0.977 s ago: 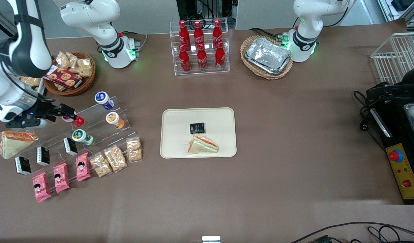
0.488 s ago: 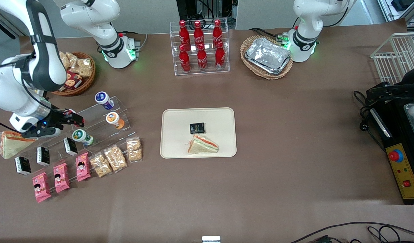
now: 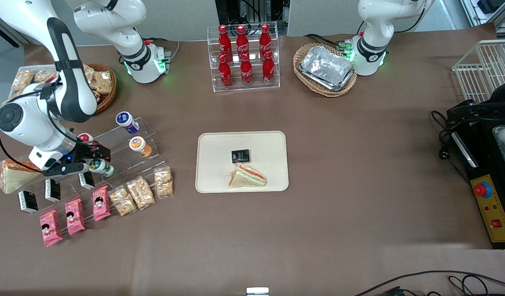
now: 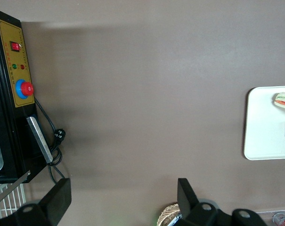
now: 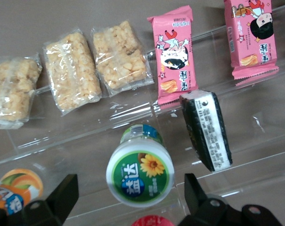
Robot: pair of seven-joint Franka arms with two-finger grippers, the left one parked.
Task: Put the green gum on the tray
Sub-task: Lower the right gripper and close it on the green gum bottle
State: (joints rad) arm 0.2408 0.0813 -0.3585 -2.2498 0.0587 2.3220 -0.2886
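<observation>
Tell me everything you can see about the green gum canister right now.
The green gum is a small white, plastic-looking canister whose green lid shows a yellow flower and white characters. It lies tilted on a step of the clear acrylic rack, beside a black packet. The open hand hovers just above, fingers either side of the lid, not touching.

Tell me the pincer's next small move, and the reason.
Probably a short advance straight onto the green gum, then close. The pincer is open, its fingers either side of the canister's lid but apart from it. The gum sits on the clear rack, while the tray has none.
</observation>
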